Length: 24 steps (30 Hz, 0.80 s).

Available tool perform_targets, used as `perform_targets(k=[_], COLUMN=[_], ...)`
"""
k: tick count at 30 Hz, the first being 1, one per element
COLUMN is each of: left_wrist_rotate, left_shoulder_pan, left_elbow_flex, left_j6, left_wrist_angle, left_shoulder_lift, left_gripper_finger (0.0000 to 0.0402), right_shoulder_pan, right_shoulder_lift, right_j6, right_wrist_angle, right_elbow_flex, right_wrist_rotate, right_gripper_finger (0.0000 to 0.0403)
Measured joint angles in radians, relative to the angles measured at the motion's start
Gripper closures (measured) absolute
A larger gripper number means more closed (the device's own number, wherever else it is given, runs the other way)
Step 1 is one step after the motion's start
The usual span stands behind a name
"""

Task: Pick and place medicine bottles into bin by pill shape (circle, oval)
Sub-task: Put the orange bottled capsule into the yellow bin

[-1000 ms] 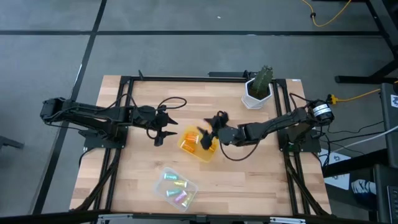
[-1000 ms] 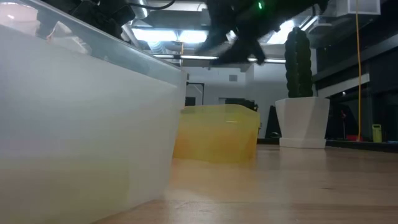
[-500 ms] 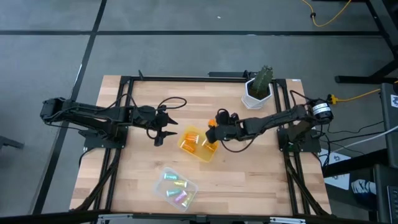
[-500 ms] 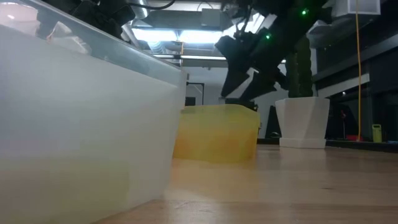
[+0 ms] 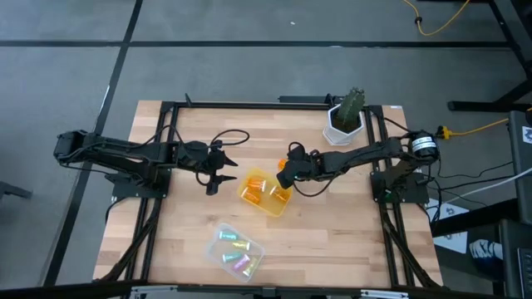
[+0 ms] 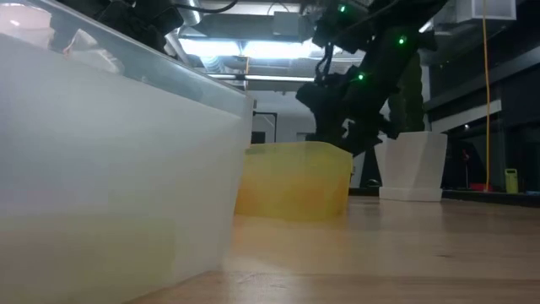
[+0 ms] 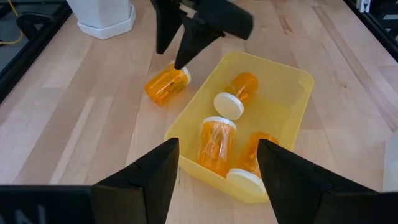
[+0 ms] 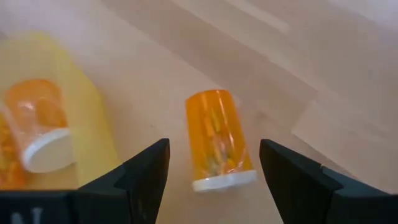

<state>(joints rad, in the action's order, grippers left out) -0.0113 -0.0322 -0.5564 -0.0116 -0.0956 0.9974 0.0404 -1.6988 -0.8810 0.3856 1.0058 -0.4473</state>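
Broadly, most sorting looks finished: the left hand hangs with fingers spread wide and empty, the yellow bin just ahead of it holding three orange bottles, the clear bin of pastel vials off to its side. Beyond that, one loose orange bottle lies on the surface directly between the right hand's wide-spread fingers, ungripped, seemingly the last to go in.

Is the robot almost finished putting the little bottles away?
Nearly, it seems. Three orange bottles already lie in the yellow bin, and pastel vials lie in the clear bin. One orange bottle lies on the table beside the yellow bin; the right gripper hovers over it, jaws open. The left gripper waits nearby, empty.
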Motion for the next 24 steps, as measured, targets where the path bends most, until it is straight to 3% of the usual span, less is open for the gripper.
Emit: perform_targets(k=[15,24], left_wrist_rotate=[0.000,0.000], left_shoulder_pan=[0.000,0.000], left_elbow_flex=[0.000,0.000], left_j6=[0.000,0.000], left_wrist_angle=[0.000,0.000], left_shoulder_lift=[0.000,0.000], left_gripper_finger=[0.0190,0.0190], right_shoulder_pan=[-0.095,-0.136], right_shoulder_lift=[-0.084,-0.114], right_j6=[0.053,0.049], right_wrist_angle=[0.001,-0.012], right_elbow_flex=[0.000,0.000], right_wrist_rotate=[0.120,0.125], right_gripper_finger=[0.0150,0.0153])
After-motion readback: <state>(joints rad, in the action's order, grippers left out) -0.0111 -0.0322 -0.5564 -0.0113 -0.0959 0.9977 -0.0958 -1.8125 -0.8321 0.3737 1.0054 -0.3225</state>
